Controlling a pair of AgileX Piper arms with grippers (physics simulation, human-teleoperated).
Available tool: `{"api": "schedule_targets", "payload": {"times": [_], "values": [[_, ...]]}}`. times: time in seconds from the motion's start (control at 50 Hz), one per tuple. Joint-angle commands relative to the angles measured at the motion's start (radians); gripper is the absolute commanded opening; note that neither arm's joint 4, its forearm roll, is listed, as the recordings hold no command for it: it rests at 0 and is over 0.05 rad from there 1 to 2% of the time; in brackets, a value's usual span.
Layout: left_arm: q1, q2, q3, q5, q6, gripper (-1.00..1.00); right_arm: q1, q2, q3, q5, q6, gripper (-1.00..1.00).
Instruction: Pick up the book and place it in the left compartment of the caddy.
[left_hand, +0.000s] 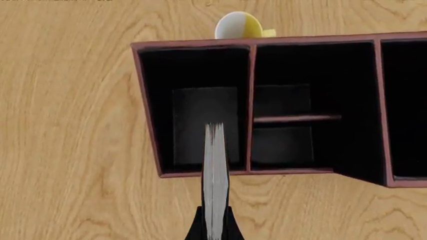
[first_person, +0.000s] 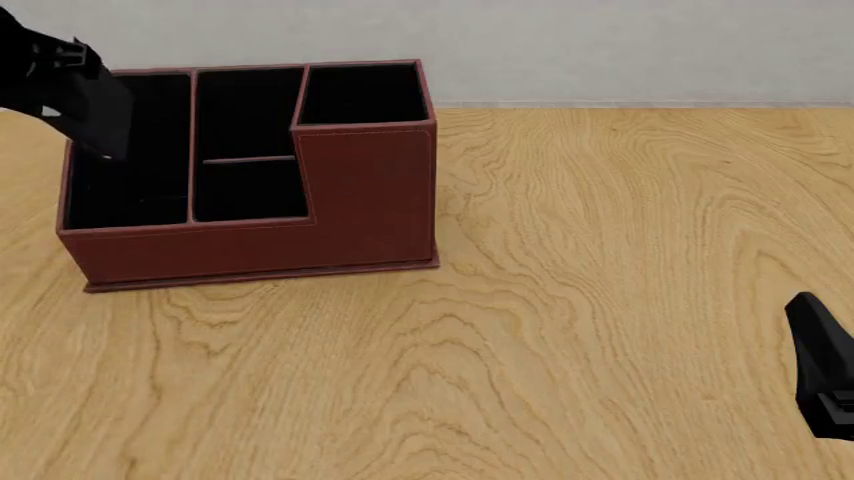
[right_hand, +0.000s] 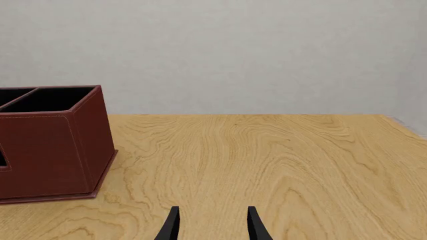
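The reddish-brown caddy (first_person: 267, 235) stands at the table's far left, with its raised section on the right. My left gripper (first_person: 60, 70) hangs over the caddy's left end, shut on the thin black book (first_person: 102, 120), which it holds upright. The left wrist view has the book's grey-white page edge (left_hand: 215, 175) running straight out from the left gripper (left_hand: 215, 229) above the long left compartment (left_hand: 200, 105). I cannot tell whether the book's lower end is inside the compartment (first_person: 127, 195). My right gripper (first_person: 807, 325) sits open and empty near the front right; the right gripper (right_hand: 212, 227) points across bare table.
A small yellow-and-white cup-like object (left_hand: 240, 25) lies on the table just beyond the caddy's outer wall, seen only in the left wrist view. The caddy's tall end (right_hand: 60, 145) shows in the right wrist view. A pale wall backs the table.
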Motion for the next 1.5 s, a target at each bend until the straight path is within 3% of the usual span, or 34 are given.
{"api": "schedule_targets", "payload": {"times": [0.02, 0.78, 1.5], "values": [[-0.002, 0.017, -0.024, -0.010, 0.009, -1.00, 0.000, -0.004, 0.002, 0.002, 0.000, 1.00], [0.009, 0.088, 0.043, -0.104, 0.030, -1.00, 0.000, -0.004, 0.002, 0.002, 0.000, 1.00], [-0.001, 0.175, -0.008, -0.141, 0.018, -1.00, 0.000, -0.004, 0.002, 0.002, 0.000, 1.00]]}}
